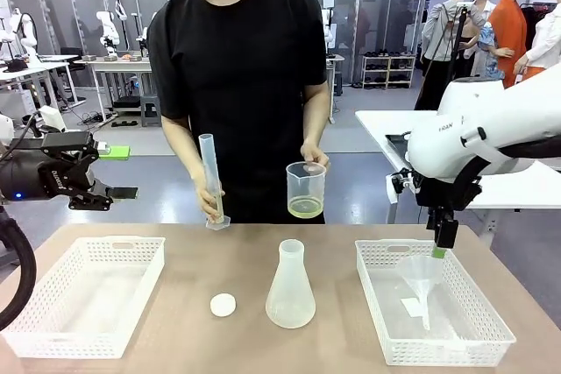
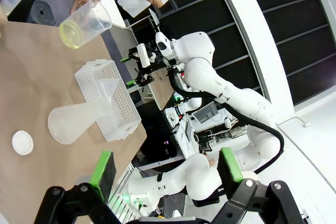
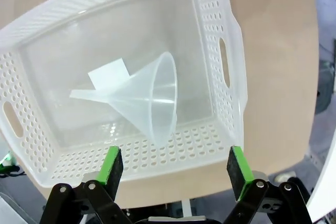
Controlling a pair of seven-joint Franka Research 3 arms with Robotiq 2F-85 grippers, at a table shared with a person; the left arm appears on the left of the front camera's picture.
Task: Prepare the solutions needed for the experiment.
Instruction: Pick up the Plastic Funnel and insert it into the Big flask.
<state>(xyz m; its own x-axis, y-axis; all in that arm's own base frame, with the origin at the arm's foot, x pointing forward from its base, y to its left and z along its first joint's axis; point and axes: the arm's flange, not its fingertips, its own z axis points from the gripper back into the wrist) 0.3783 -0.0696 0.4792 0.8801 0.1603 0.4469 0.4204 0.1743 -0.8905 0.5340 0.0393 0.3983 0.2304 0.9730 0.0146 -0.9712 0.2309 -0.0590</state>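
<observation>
Flask (image 1: 290, 286) bottom centre on tan table (image 1: 184, 256), white cap (image 1: 223, 305) just left of it. White baskets either side; right basket (image 1: 379, 299) holds a funnel (image 1: 421, 276). Yellow-green solution (image 1: 305, 208) is in the beaker (image 1: 305, 179) the person holds mid-frame, cylinder (image 1: 209, 168) in their other hand. Left gripper (image 1: 117, 172) at left edge and right gripper (image 3: 176, 165) over the funnel are both spread wide, gripping nothing. Lab benches behind.

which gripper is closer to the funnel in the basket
Right. The right gripper, fingers open, hangs just above the funnel in its basket. The left gripper, also open, is raised by the table's left end, far from it.
</observation>
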